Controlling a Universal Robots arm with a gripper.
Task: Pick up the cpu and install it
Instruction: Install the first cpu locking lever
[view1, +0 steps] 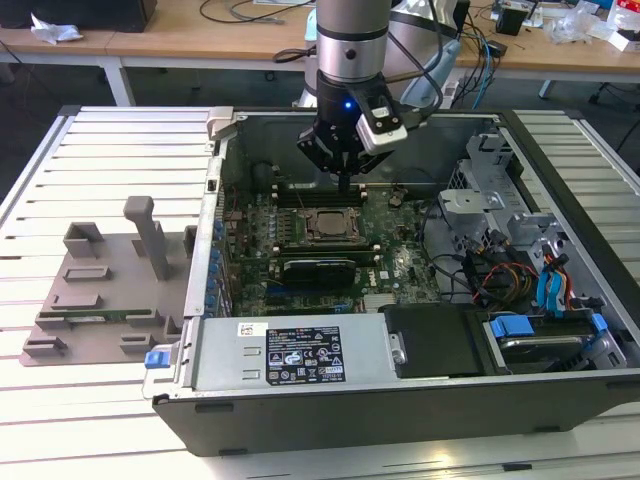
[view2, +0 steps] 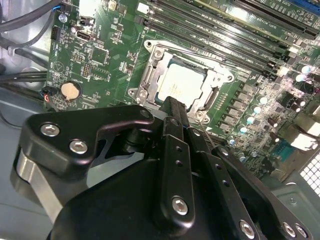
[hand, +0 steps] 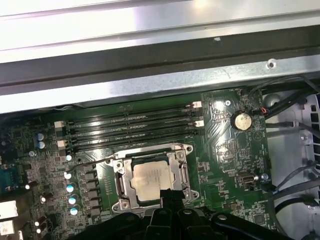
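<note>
- Silver-grey metal caught my eye first: the cpu (hand: 153, 181) lay flat in its socket frame (hand: 121, 186) on the green motherboard (hand: 227, 150), its top bare in both wrist views.
- I saw the hand (view1: 347, 182) hanging inside the open computer case (view1: 560, 200), just above the socket area and a little toward the case's back wall.
- In the second wrist view the hand's two black fingers (view2: 172, 112) stood pressed together with no gap that I could make out, and nothing sat between them.
- The fingertips ended just at the near edge of the cpu (view2: 181, 82); I could not tell whether they touched it or hovered over it.
- In the first wrist view the same dark tip (hand: 169, 196) overlapped the edge of the socket frame beside the chip.
- Four long memory slots (hand: 132, 131) ran alongside the socket, between it and the case wall.
- A round coin battery (hand: 241, 120) sat on the board well apart from the socket.
- On the exterior view's left, the grey plastic fixture tray (view1: 95, 290) with its upright posts rested on the slatted white desk (view1: 120, 150), just beside the case.
- A long black card (view1: 318, 268) lay across the board just in front of the socket in the exterior view.
- Bundled cables (view1: 500, 275) and blue drive clips (view1: 515, 326) filled the case on the exterior view's right.
</note>
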